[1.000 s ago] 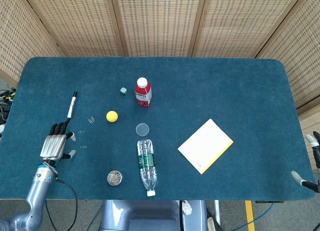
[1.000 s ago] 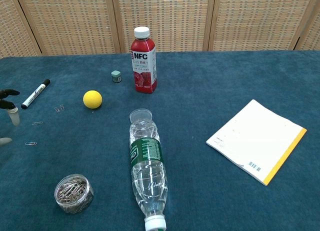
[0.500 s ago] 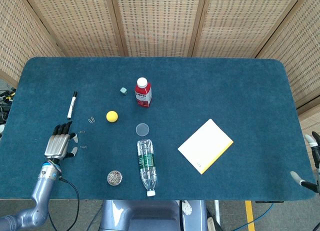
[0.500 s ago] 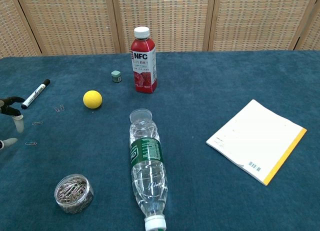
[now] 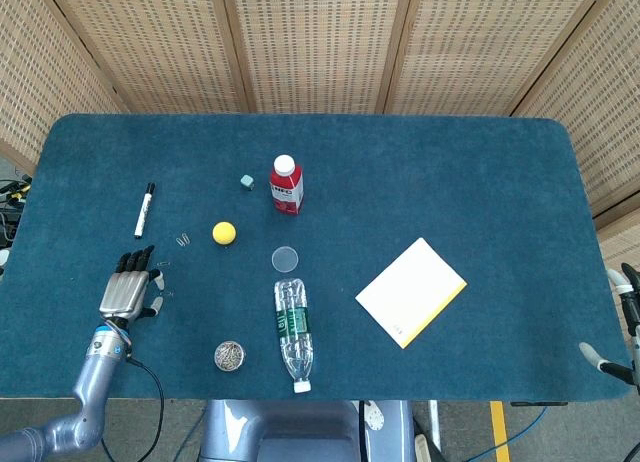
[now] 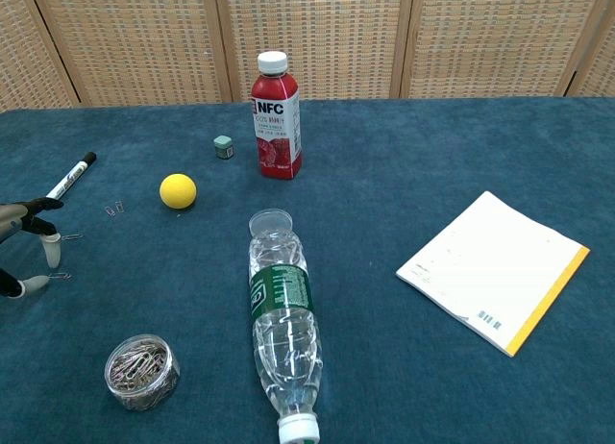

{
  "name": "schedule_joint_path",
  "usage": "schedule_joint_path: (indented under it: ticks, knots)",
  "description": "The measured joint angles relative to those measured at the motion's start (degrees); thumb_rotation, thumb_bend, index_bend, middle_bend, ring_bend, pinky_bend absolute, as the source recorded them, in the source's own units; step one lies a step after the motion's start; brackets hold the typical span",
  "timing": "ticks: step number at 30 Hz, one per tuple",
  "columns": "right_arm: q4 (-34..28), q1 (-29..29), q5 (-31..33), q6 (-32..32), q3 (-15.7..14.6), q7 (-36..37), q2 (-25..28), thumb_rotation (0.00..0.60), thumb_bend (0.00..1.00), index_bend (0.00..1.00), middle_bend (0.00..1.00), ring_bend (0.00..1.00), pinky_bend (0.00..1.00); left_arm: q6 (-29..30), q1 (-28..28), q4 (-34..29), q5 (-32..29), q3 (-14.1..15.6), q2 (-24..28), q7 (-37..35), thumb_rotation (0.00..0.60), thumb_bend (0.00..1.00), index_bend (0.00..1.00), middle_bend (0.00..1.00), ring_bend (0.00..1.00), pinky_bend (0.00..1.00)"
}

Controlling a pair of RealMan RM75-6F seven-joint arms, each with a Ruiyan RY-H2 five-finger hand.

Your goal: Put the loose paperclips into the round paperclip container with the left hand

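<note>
Four loose paperclips lie on the blue table at the left: two (image 6: pixel 115 209) near the marker, one (image 6: pixel 72 236) in the middle, one (image 6: pixel 60 275) nearest me. The round clear paperclip container (image 6: pixel 141 371) (image 5: pixel 230 356), full of clips, stands near the front edge. My left hand (image 5: pixel 128 288) (image 6: pixel 27 254) hovers just left of the two nearer clips with its fingers spread and nothing in it; one fingertip (image 6: pixel 52 258) hangs close above the nearest clip. Only the fingertips of my right hand (image 5: pixel 618 322) show at the right edge, apart and holding nothing.
A black marker (image 6: pixel 69 178) lies behind the left hand. A yellow ball (image 6: pixel 178 190), a small green cube (image 6: pixel 223 146) and a red juice bottle (image 6: pixel 276 117) stand further back. A water bottle (image 6: pixel 283 319) lies on its side by the container, and a notepad (image 6: pixel 492 269) lies at the right.
My left hand has slid right and toward the front edge, coming in beside the two nearer paperclips. It holds nothing. The other objects have not moved.
</note>
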Motion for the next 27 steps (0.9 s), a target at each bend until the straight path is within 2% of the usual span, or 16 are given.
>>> schedule_joint_path:
  ticks: [14, 27]
  knots:
    - [0.1, 0.1, 0.2, -0.2, 0.0, 0.4, 0.0, 0.600, 0.00, 0.00, 0.00, 0.00, 0.00, -0.6, -0.5, 1.6, -0.2, 0.2, -1.2, -0.5, 0.600, 0.39, 0.51, 0.00, 0.00, 0.00]
    - [0.2, 0.2, 0.2, -0.3, 0.0, 0.5, 0.0, 0.600, 0.00, 0.00, 0.00, 0.00, 0.00, -1.0, -0.7, 2.9, -0.2, 0.6, -2.4, -0.7, 0.600, 0.43, 0.56, 0.00, 0.00, 0.00]
